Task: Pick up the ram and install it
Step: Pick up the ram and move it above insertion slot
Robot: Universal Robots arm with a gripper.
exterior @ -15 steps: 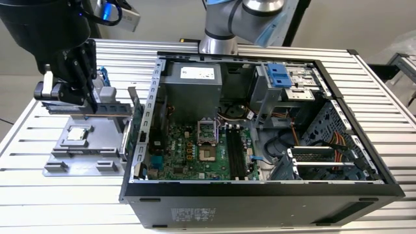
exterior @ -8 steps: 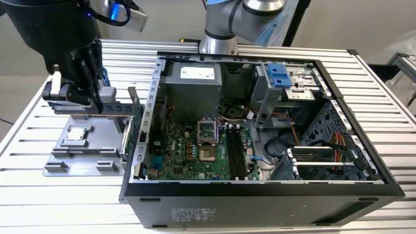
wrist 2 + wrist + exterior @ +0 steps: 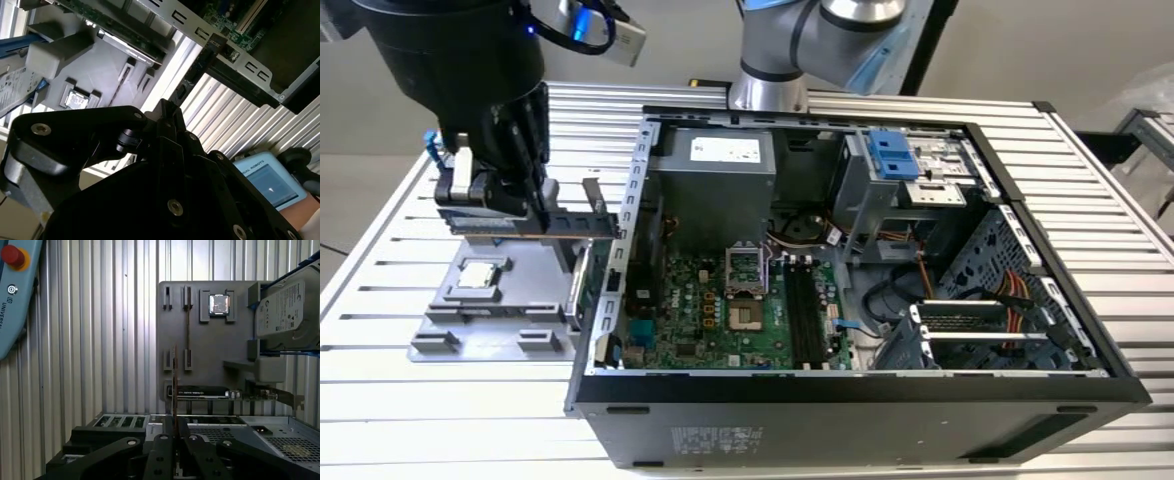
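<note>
My gripper is shut on the ram, a long dark-green stick held level above the grey parts tray, just outside the case's wall on the exterior view's left. In the first wrist view the ram shows edge-on, sticking out from between the closed fingers. In the second wrist view the ram reaches out from the gripper towards the case's rim. The motherboard's black memory slots lie inside the open computer case.
On the tray sit a square silver processor, another thin stick in a slot, a card and a hard drive. A blue pendant lies on the ribbed table. The case's metal walls stand up around the motherboard.
</note>
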